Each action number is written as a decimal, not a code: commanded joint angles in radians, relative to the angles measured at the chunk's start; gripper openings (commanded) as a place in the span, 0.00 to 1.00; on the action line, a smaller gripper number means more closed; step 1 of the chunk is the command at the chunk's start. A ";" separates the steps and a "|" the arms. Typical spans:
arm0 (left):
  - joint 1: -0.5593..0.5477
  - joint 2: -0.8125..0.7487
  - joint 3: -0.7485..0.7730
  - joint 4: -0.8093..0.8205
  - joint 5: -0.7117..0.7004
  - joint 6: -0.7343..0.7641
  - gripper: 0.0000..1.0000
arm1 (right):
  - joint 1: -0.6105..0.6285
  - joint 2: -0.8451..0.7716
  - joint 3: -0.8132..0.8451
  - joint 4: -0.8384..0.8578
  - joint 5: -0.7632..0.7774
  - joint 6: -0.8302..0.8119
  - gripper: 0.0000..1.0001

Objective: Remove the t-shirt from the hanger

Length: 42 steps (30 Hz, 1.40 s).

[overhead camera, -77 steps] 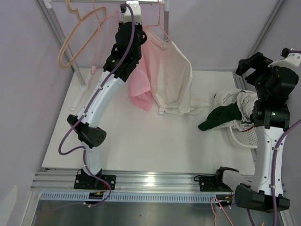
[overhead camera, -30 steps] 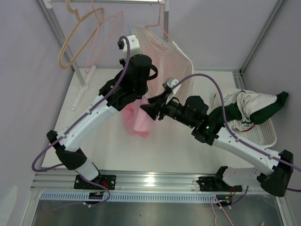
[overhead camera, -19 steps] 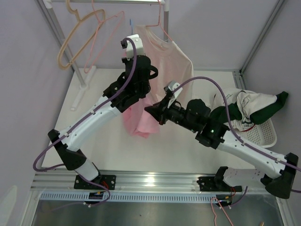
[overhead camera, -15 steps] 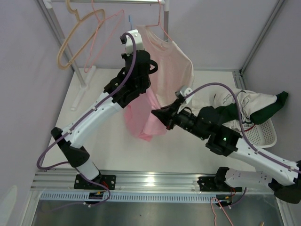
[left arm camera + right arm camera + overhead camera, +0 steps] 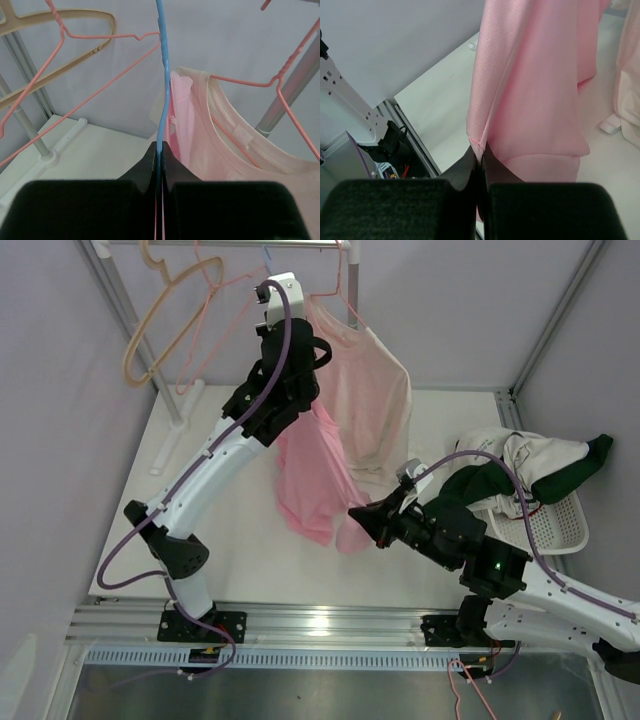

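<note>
At 12 o'clock left gripper [image 5: 159,152] clamps blue hanger [image 5: 161,75]; at 5 o'clock right gripper [image 5: 479,155] pinches pink t-shirt [image 5: 312,475] hem. Shirt apparently not yet off.

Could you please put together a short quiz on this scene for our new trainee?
1. True or false: the right gripper has its jaws shut on the pink t-shirt.
2. What is clamped in the left gripper? A) blue hanger B) beige hanger C) the rail
3. What colour is the wire hanger carrying the cream t-shirt?

Key: 1 true; 2 A; 3 pink.
</note>
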 commanded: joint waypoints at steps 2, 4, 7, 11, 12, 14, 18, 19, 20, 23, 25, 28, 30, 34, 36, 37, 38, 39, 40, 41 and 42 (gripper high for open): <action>0.031 -0.026 0.094 0.009 0.053 -0.041 0.01 | 0.040 -0.009 0.003 -0.078 0.005 0.033 0.00; 0.028 -0.058 0.091 -0.115 0.097 -0.128 0.01 | 0.037 0.022 0.026 -0.070 0.054 0.018 0.00; 0.019 -0.107 0.067 -0.257 0.220 -0.219 0.01 | -0.017 0.117 0.089 -0.042 0.045 -0.012 0.00; 0.018 -0.245 -0.068 -0.347 0.399 -0.296 0.01 | -0.132 0.244 0.173 0.033 -0.044 -0.035 0.00; 0.016 -0.301 -0.088 -0.380 0.433 -0.307 0.01 | -0.158 0.296 0.196 0.042 -0.059 -0.048 0.00; 0.016 -0.357 -0.165 -0.416 0.458 -0.341 0.01 | -0.229 0.348 0.274 0.053 -0.104 -0.056 0.00; 0.012 -0.518 -0.329 -0.491 0.557 -0.384 0.01 | -0.336 0.474 0.385 0.061 -0.177 -0.058 0.00; 0.010 -0.585 -0.352 -0.500 0.601 -0.391 0.01 | -0.350 0.514 0.399 0.070 -0.187 -0.064 0.00; 0.012 -0.616 -0.386 -0.511 0.634 -0.397 0.01 | -0.365 0.535 0.426 0.071 -0.187 -0.064 0.00; 0.012 -0.673 -0.324 -0.674 0.720 -0.394 0.01 | -0.408 0.602 0.466 0.085 -0.223 -0.068 0.00; 0.012 -0.664 -0.268 -0.768 0.723 -0.394 0.01 | -0.424 0.635 0.482 0.091 -0.236 -0.067 0.00; 0.012 -0.693 -0.240 -0.809 0.677 -0.381 0.01 | -0.425 0.643 0.491 0.091 -0.251 -0.061 0.00; 0.012 -0.728 -0.285 -0.760 0.630 -0.367 0.01 | -0.422 0.623 0.476 0.078 -0.260 -0.044 0.00; 0.027 -0.762 -0.451 -0.553 0.498 -0.269 0.01 | -0.375 0.544 0.497 -0.077 -0.161 -0.045 0.00; 0.076 -0.767 -0.504 -0.378 0.510 -0.233 0.01 | -0.332 0.463 0.541 -0.230 -0.129 -0.032 0.00; 0.100 -0.758 -0.527 -0.335 0.534 -0.217 0.01 | -0.315 0.433 0.593 -0.276 -0.101 -0.029 0.00; 0.155 -0.741 -0.521 -0.292 0.559 -0.218 0.01 | -0.290 0.409 0.630 -0.321 -0.081 -0.024 0.00; 0.177 -0.698 -0.504 -0.273 0.592 -0.217 0.01 | -0.286 0.375 0.673 -0.419 -0.058 -0.024 0.00; 0.192 -0.678 -0.497 -0.252 0.608 -0.195 0.01 | -0.283 0.369 0.722 -0.468 -0.034 -0.042 0.00; 0.205 -0.659 -0.483 -0.209 0.611 -0.187 0.01 | -0.283 0.364 0.826 -0.511 0.040 -0.056 0.00; 0.209 -0.641 -0.468 -0.187 0.611 -0.183 0.01 | -0.284 0.367 0.874 -0.580 0.089 -0.071 0.00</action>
